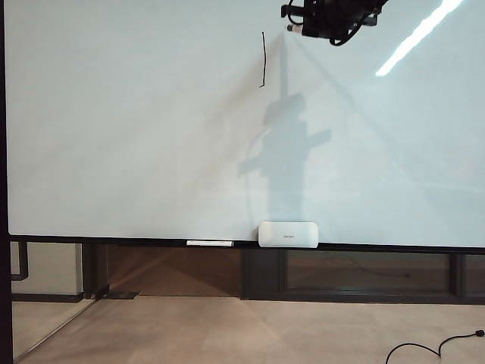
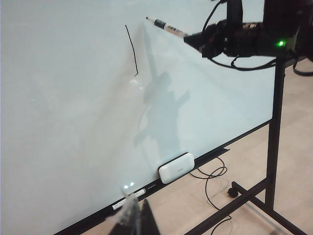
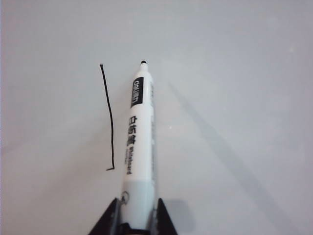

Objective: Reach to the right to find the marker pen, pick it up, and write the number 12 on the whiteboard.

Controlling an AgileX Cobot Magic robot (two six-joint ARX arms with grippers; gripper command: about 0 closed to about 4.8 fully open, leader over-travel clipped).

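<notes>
Nearest my right wrist camera, the right gripper [image 3: 132, 220] is clamped on the marker pen [image 3: 137, 142], whose tip sits at the whiteboard [image 1: 114, 152] in the exterior view's upper right, beside the finished "1" stroke [image 1: 263, 59]. The left gripper [image 2: 134, 218] shows only at the bottom edge, and it is shut on nothing. My worry is starting the 2 too near and merging the digits.

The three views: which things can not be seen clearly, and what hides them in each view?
- Left gripper: left wrist view shows only a blurred part at the frame edge.
- Right gripper: exterior view cuts the arm at the top edge.
- Marker pen: whether its tip touches the whiteboard beside the black stroke is unclear.
- Eraser: its label is too small.
</notes>
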